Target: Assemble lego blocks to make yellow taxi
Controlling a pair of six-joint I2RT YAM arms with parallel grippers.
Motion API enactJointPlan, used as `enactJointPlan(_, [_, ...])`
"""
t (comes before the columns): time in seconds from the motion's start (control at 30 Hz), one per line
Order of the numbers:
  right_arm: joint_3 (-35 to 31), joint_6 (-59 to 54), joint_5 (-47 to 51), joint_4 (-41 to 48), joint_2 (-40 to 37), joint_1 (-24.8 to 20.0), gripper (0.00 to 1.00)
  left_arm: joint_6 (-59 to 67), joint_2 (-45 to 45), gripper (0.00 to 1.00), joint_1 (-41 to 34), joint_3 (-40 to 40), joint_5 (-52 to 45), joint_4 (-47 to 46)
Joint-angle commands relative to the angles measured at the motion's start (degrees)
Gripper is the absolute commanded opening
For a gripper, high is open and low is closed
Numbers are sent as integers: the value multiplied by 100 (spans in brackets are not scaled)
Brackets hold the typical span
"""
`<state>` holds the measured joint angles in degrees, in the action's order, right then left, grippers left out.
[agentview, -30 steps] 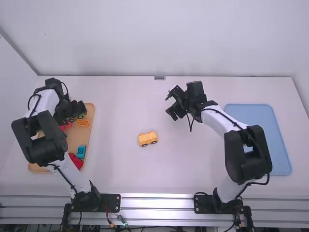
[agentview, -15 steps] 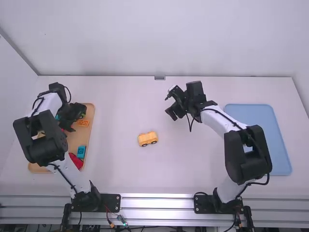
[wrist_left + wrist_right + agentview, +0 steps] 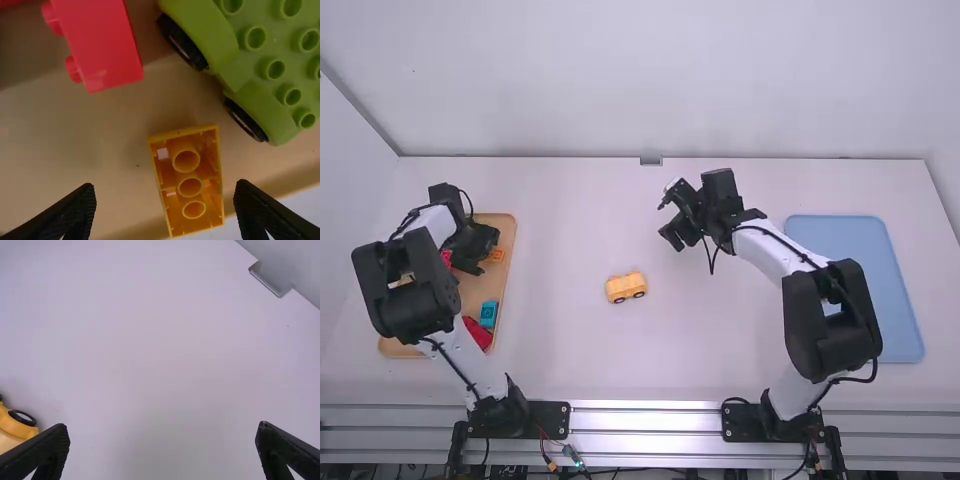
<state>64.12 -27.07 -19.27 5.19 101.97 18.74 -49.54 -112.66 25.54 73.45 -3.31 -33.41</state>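
Over the wooden tray, my left gripper [image 3: 478, 262] is low beside an orange block [image 3: 496, 255]. In the left wrist view the open left gripper [image 3: 165, 210] has the orange block [image 3: 190, 185], hollow side up, between its fingers, with gaps on both sides. The yellow wheeled car piece [image 3: 626, 287] stands on the table's middle; its edge [image 3: 15, 427] shows in the right wrist view. My right gripper [image 3: 677, 232] hangs above the table, behind and right of the car piece. In its wrist view the right gripper [image 3: 164, 447] is open and holds nothing.
The wooden tray [image 3: 506, 226] also bears a green wheeled piece [image 3: 280, 55], a red block [image 3: 102, 42], a blue block [image 3: 489, 314] and a dark red piece [image 3: 478, 334]. A blue tray [image 3: 905, 290] lies at the right.
My left gripper has shifted over the tray, a little right and toward the camera, to the orange block. The right arm has moved only very slightly.
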Motion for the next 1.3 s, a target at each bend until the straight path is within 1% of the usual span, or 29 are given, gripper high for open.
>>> enactJointPlan(0.0, [155, 28, -20, 17, 2, 0, 99, 46, -39, 77, -125, -131, -107, 116])
enactJointPlan(0.07, [155, 28, -15, 20, 2, 0, 99, 42, -39, 79, -173, -160, -46, 197])
enactJointPlan(0.13, [155, 28, -15, 24, 2, 0, 99, 48, -39, 85, -271, -160, -9, 267])
enactJointPlan(0.23, [155, 26, -17, 85, 2, 0, 99, 26, -39, 91, -439, -160, 61, 398])
enactJointPlan(0.33, [155, 31, -13, 153, 2, 0, 99, -173, -39, 90, -531, -155, 345, 369])
enactJointPlan(0.5, [155, -13, -17, 275, 2, -20, 99, -313, -87, 86, -518, -98, 481, 227])
enactJointPlan(0.73, [155, -13, -15, 295, 2, -26, 99, -256, -380, 86, -529, 262, 555, -116])
enactJointPlan(0.77, [155, -13, -20, 297, 2, -39, 99, -264, -437, 82, -527, 313, 568, -173])
enactJointPlan(0.93, [155, 11, -15, 323, 2, -48, 99, -317, -501, 75, -529, 315, 570, -94])
enactJointPlan(0.97, [155, 33, -20, 323, 2, -48, 98, -341, -522, 72, -529, 317, 575, -66])
enactJointPlan(1.03, [155, 24, -22, 345, 2, -48, 99, -382, -551, 67, -531, 315, 577, -63])
enactJointPlan(1.07, [155, 15, -15, 365, 2, -48, 98, -382, -562, 61, -529, 315, 575, -63])
enactJointPlan(1.13, [155, 0, -17, 404, 2, -24, 99, -387, -575, 54, -529, 315, 579, -59])
enactJointPlan(1.17, [155, -2, -17, 407, 2, -20, 99, -400, -575, 54, -527, 315, 581, -59])
enactJointPlan(1.27, [155, -9, -17, 424, 2, -48, 98, -426, -575, 42, -529, 315, 590, -44])
